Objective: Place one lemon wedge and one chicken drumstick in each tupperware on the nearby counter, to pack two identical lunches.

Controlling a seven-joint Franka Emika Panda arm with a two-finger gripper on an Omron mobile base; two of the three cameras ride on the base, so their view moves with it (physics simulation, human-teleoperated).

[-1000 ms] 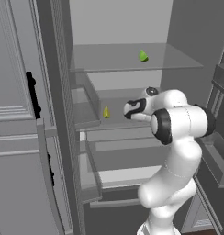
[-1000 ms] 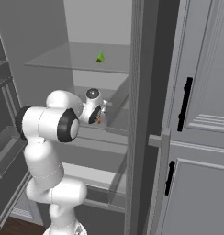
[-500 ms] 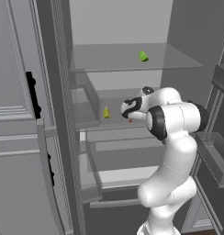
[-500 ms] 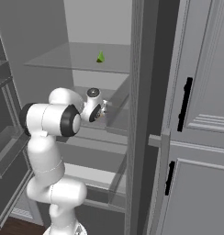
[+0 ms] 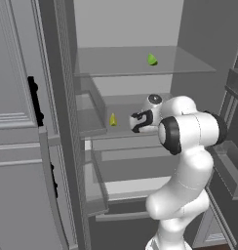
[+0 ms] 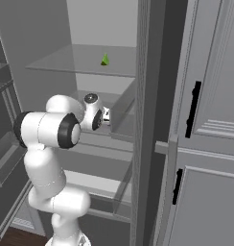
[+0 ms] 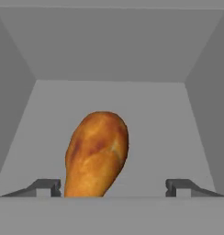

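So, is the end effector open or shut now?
Open: the end effector has its fingertips wide apart, the chicken drumstick between them, not clamped.

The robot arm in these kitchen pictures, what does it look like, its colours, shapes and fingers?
The glossy white, rounded, tube-shaped arm has bulbous links, with dark black bands at the joints and a round grey cap near the wrist. Its two-finger gripper ends in two small, dark grey, flat-topped fingertips. No cables or markings show.

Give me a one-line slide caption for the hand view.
Open gripper straddling a browned chicken drumstick on a grey fridge shelf.
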